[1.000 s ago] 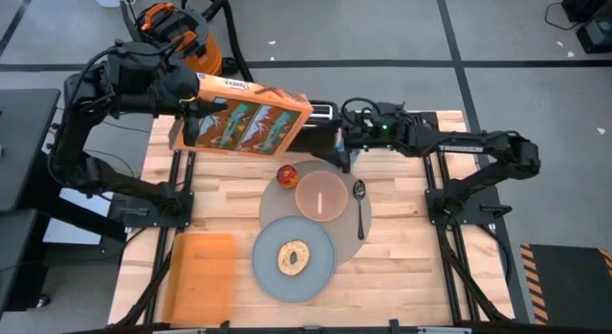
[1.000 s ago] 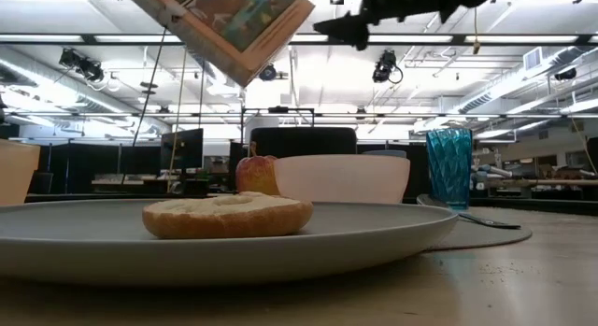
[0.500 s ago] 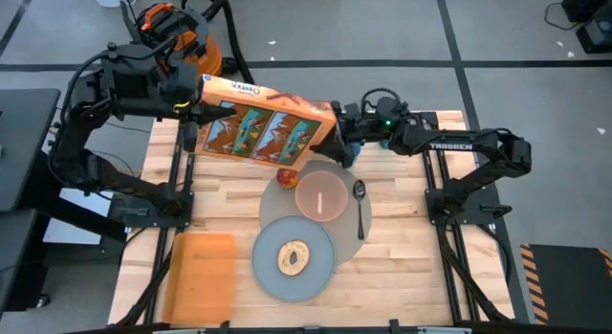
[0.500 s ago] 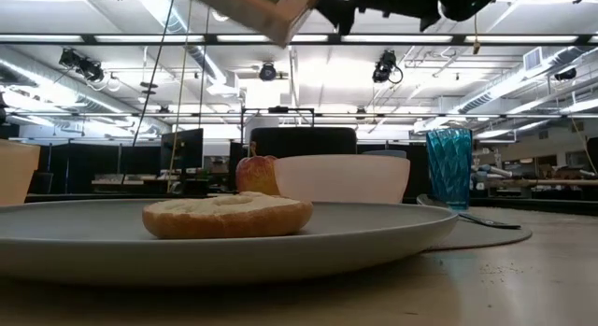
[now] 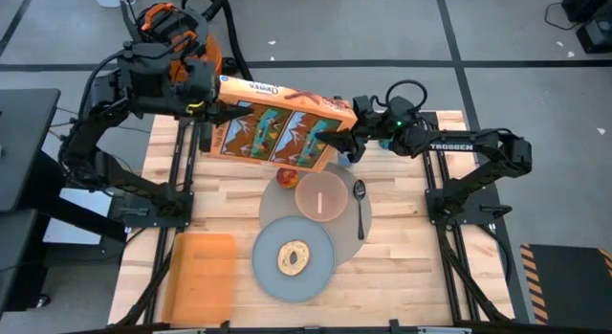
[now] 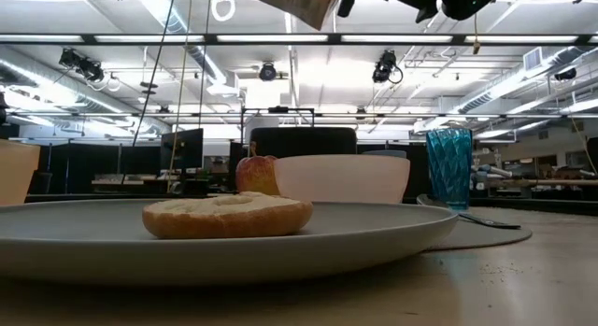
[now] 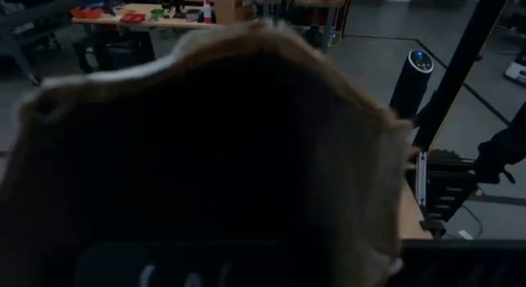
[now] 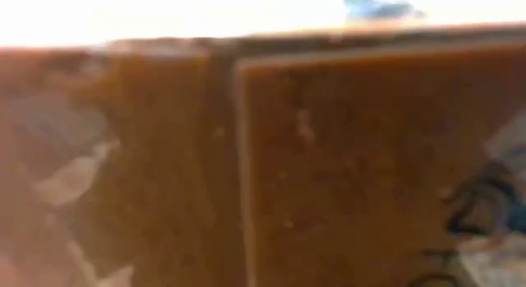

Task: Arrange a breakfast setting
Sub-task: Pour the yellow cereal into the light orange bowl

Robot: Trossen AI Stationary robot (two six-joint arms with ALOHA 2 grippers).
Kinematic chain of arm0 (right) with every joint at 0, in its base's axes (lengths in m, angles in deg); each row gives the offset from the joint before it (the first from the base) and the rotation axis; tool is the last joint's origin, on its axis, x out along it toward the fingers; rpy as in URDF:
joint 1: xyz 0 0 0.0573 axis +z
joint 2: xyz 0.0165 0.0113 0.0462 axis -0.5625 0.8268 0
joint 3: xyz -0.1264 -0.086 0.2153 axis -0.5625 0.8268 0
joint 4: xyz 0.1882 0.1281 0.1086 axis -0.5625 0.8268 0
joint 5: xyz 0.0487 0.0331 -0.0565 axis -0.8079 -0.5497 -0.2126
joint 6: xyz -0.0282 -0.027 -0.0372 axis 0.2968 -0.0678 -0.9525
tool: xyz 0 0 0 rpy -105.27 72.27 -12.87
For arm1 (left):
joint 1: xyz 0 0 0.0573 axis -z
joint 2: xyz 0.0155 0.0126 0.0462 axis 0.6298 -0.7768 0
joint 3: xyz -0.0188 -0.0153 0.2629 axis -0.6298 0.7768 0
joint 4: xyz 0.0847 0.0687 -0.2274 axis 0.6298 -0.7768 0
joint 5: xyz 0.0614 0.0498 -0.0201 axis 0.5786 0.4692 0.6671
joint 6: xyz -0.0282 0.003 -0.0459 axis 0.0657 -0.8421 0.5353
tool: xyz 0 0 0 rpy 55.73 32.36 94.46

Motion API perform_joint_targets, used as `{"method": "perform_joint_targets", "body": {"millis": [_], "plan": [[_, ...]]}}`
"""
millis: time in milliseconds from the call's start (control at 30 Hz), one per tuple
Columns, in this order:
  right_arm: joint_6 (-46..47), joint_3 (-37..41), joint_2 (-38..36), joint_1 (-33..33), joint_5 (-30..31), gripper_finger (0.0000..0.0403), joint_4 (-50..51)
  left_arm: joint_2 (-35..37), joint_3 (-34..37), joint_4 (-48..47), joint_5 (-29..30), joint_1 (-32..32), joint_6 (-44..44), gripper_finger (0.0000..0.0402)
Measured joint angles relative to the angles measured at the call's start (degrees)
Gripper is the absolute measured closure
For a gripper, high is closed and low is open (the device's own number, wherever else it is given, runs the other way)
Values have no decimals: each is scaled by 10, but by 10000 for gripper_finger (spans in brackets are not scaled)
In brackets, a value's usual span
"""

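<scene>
Seen from above: cereal box [image 5: 279, 133] held in the air over the far half of the table [image 5: 402, 267], tilted, its lower corner just above the red apple [image 5: 286, 177]. Left gripper [image 5: 198, 109] clamped tight on the box's left end; right gripper [image 5: 339, 141] at the box's right end, fingers about its edge, contact impossible to judge. Just beside the apple, the translucent pink bowl [image 5: 320, 195] on the taupe mat [image 5: 350, 241]; dark spoon [image 5: 360, 206] right of the bowl, also on the mat. Nearer than the apple, the grey plate [image 5: 266, 272] overlapping the mat, with the bagel [image 5: 293, 258] at its middle. Well left of the plate, an orange board [image 5: 200, 274]. At table height: bagel [image 6: 227, 215] on the plate [image 6: 392, 234], apple [image 6: 256, 174] and bowl [image 6: 341, 178] behind, blue cup [image 6: 449, 166] right of the bowl, box corner [image 6: 294, 1] high above. Left wrist: box [image 7: 205, 155] filling much of the frame. Right wrist: only a blurred brown box face [image 8: 329, 172], close up.
</scene>
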Motion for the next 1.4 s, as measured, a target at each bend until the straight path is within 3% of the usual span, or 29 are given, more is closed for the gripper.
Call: {"method": "perform_joint_targets", "body": {"millis": [100, 333, 533, 700, 833, 1133, 1267, 1400], "plan": [[-1, 0, 0, 0, -13, 183, 0, -2, 0, -1, 0, 0, 19, 386], [-1, 35, -40, -14, -31, 189, 16, 10, 0, -14, 2, 0, 83, 294], [7, 155, -159, -34, -37, 189, 10, 47, 0, -57, 4, 0, 91, 216], [24, 254, -277, -54, -54, 189, 53, 55, 0, -59, 5, 0, 103, 200], [9, 292, -385, -68, -55, 189, 184, 49, 0, -59, 30, -1, 103, 203], [-37, 293, -573, -119, -66, 189, 498, 4, 0, -34, 39, -14, 103, 209], [-72, 267, -612, -134, -63, 189, 646, -16, 1, -30, 41, -28, 103, 209], [-133, 204, -599, -136, -28, 189, 784, -28, 1, 17, 46, -54, 94, 209]]}}
